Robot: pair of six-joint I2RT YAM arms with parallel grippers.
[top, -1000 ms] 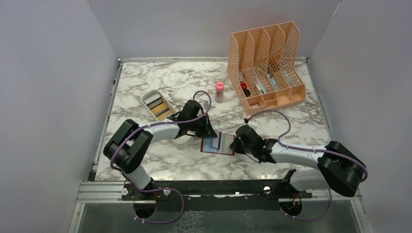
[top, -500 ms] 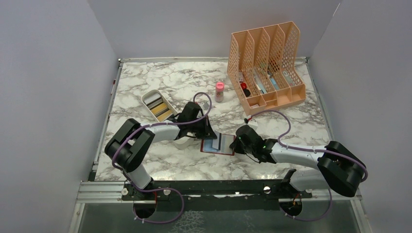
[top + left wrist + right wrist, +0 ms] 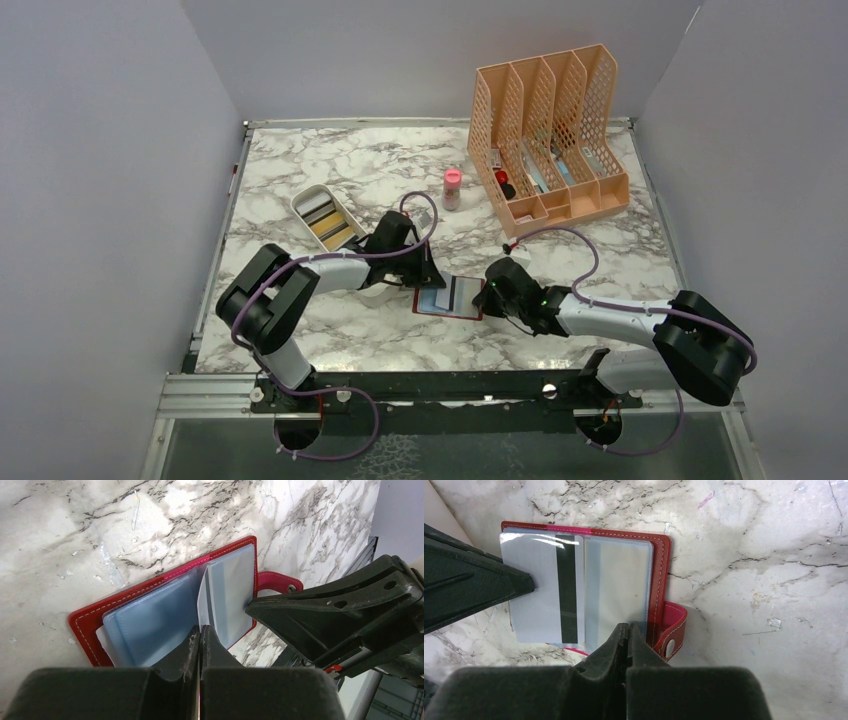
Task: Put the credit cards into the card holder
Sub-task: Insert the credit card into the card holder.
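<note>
So the red card holder (image 3: 660, 575) is lying open on the marble table (image 3: 300, 170), roughly dead centre between the two arms and toward the near edge. Its clear plastic sleeves face up, and the snap tab (image 3: 672, 630) sticks out at the holder's 3 o'clock in the overhead view.

The left end effector (image 3: 200, 636) comes in from about 9 o'clock. Its fingers are pressed together on the edge of a credit card (image 3: 541, 597), white with a black stripe. The card sits over the left-hand pages of the holder, and in the left wrist view it stands tilted up off them. Can't tell if any of it is actually inside a sleeve.

The right end effector (image 3: 626, 630) reaches in from 3 o'clock, fingers squeezed tight on the edge of one clear sleeve.

Other stuff: a white tray (image 3: 327, 216) with some flat pieces is at about 10 o'clock from the holder. A pink-capped bottle (image 3: 452, 187) stands at 12, and a peach file organizer (image 3: 550, 130) is at about 1 o'clock.
</note>
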